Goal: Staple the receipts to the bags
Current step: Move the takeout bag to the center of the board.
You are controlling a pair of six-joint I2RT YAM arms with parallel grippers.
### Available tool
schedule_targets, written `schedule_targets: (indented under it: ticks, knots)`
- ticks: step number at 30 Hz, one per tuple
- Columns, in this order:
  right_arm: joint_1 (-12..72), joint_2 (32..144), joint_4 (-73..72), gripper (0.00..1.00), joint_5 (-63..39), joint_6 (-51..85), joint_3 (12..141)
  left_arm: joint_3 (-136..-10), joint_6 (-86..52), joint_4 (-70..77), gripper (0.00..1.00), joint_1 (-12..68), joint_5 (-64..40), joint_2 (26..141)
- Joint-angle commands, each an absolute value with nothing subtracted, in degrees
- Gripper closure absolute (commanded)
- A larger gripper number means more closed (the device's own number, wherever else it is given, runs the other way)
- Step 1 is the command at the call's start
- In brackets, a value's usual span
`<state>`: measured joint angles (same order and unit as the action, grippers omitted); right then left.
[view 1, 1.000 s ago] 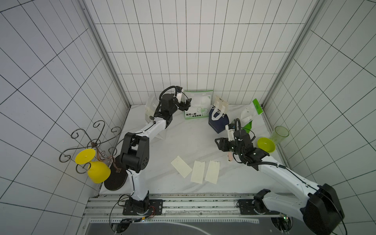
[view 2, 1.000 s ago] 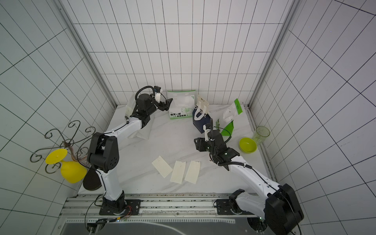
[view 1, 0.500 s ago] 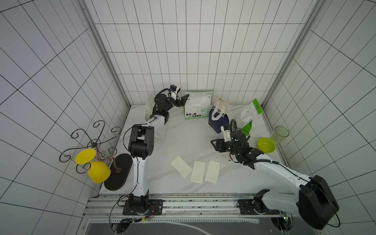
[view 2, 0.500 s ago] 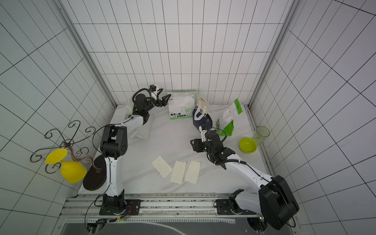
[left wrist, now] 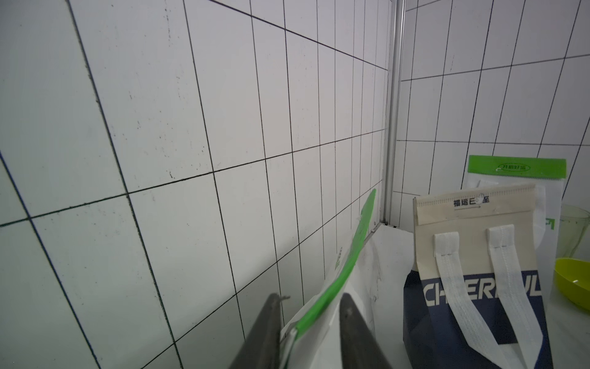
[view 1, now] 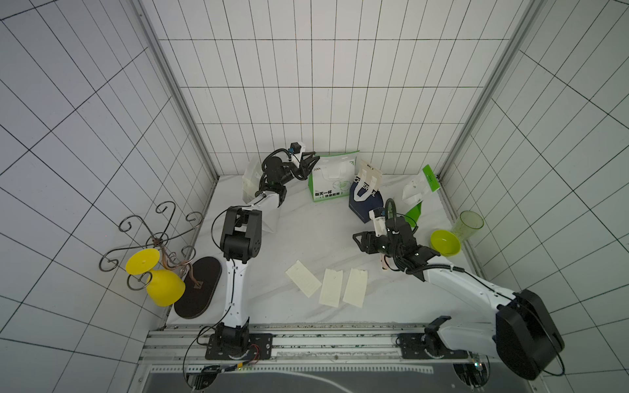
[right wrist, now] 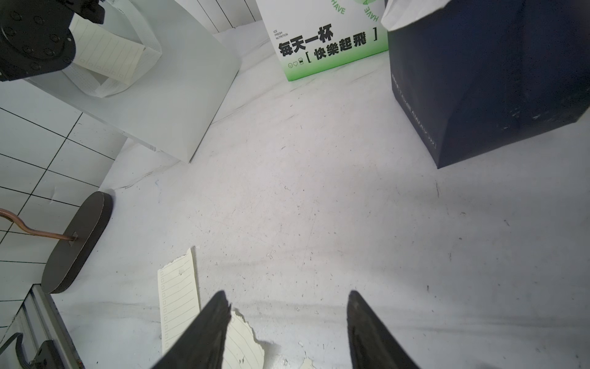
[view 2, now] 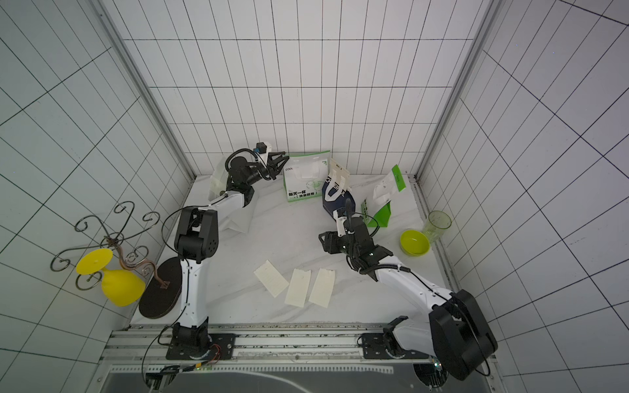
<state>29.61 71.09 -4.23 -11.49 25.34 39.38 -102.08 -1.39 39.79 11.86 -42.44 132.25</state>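
Got the left end effector set narrow on the green top edge of a green-and-white bag, way up at 12 o'clock of the surface. Looks like the fingers are still closing around it in the left wrist view. Seeing the right end effector about half open, nothing between, hovering just off centre toward 3 o'clock. Down at its 7 o'clock, three receipts flat in a row, near 6 o'clock. Spotted a fourth receipt on the face of the plain white bag at 10 o'clock. Navy bag right beside the 12 o'clock one on its 4 o'clock side, second green-and-white bag over at 2 o'clock.
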Motion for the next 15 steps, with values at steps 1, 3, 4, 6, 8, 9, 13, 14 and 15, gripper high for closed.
schedule_targets:
  ticks: [1, 3, 4, 6, 8, 9, 13, 14, 15]
  knots:
    - [29.04, 70.75, -5.64, 0.41, -11.78, 25.04, 36.34, -101.41, 2.05, 38.50, 0.89, 12.39, -42.13, 132.10]
    - [29.06, 70.75, -5.78, 0.41, -11.95, 25.00, 36.29, -99.97, 2.85, 38.36, 0.97, 12.35, -40.47, 130.96]
    - [29.09, 70.79, -5.98, 0.41, -11.95, 25.05, 36.11, -99.05, 3.33, 38.48, 1.00, 12.32, -39.65, 130.18]
    - [29.09, 70.60, -6.19, 0.41, -11.95, 25.14, 35.98, -96.51, 3.65, 39.36, 1.00, 12.22, -38.00, 128.36]
    - [29.01, 70.43, -6.61, 0.41, -12.13, 25.31, 35.78, -93.32, 3.27, 41.20, 1.00, 11.97, -37.51, 125.91]
    - [29.05, 70.19, -6.69, 0.41, -12.13, 25.31, 35.83, -91.79, 3.07, 41.37, 1.00, 11.81, -37.58, 124.52]
    - [29.00, 68.72, -7.65, 0.41, -11.93, 25.53, 35.77, -84.95, 0.92, 42.51, 1.00, 11.09, -38.70, 118.49]
    - [29.00, 68.41, -7.80, 0.41, -11.93, 25.64, 35.77, -83.39, 0.19, 42.71, 1.00, 10.81, -38.98, 116.95]
    - [28.94, 67.90, -7.93, 0.41, -12.07, 25.66, 35.73, -81.55, -0.80, 43.24, 1.00, 10.52, -39.54, 115.41]
